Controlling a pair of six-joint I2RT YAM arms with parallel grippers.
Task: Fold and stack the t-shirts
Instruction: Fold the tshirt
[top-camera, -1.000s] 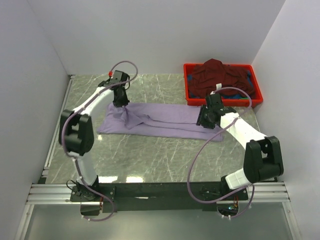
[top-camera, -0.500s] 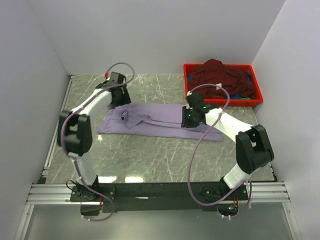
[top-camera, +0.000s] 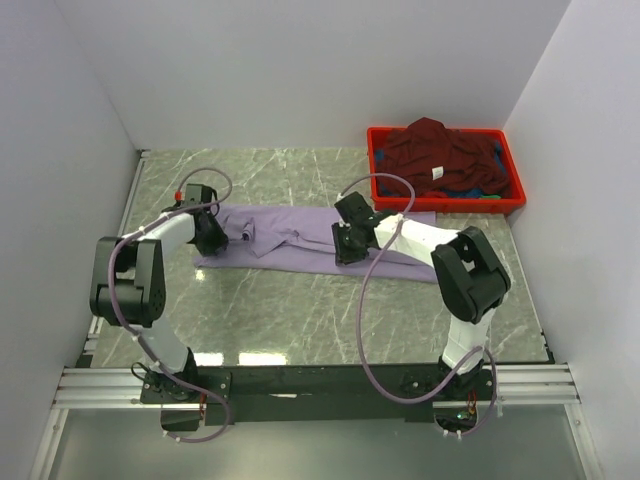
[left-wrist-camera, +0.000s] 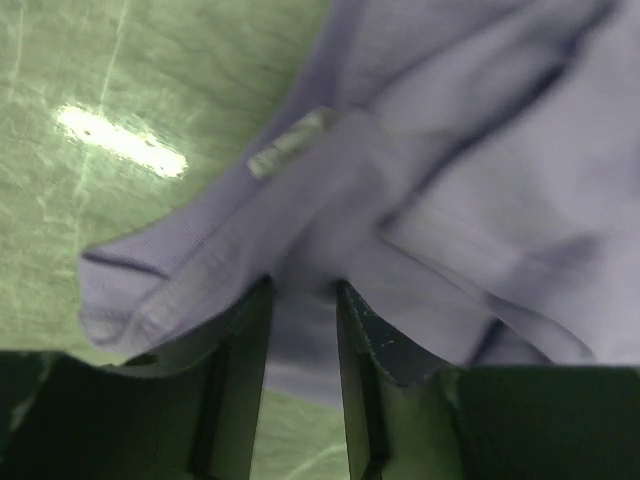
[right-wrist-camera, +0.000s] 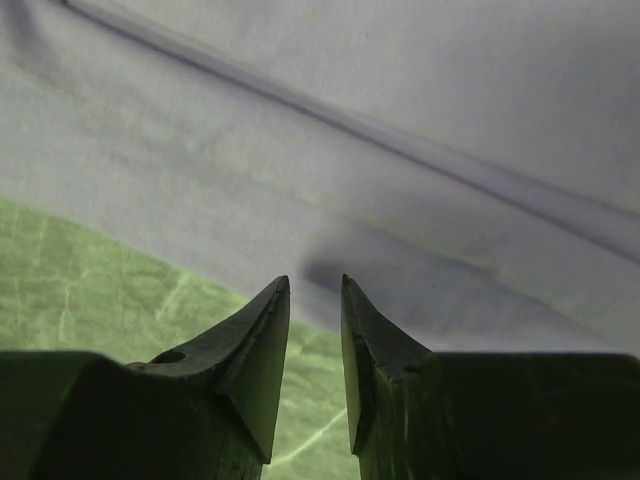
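Note:
The lavender t-shirt (top-camera: 300, 232) lies spread in a long strip across the middle of the table. My left gripper (top-camera: 210, 237) is at its left end. In the left wrist view its jaws (left-wrist-camera: 300, 290) stand narrowly apart over the lavender cloth near the collar label (left-wrist-camera: 288, 146). My right gripper (top-camera: 347, 247) is low over the shirt's near edge at mid-length. Its jaws (right-wrist-camera: 312, 282) stand narrowly apart with nothing pinched at the tips. The maroon t-shirt (top-camera: 435, 155) with its white label lies heaped in the red crate.
The red crate (top-camera: 378, 190) stands at the back right, with blue and green cloth under the maroon shirt. White walls close in the left, back and right sides. Bare marble table (top-camera: 300, 320) lies between the shirt and the arm bases.
My left gripper has moved left and nearer, from the raised bunch of cloth to the shirt's left end. My right gripper has moved left from the shirt's right end to its middle.

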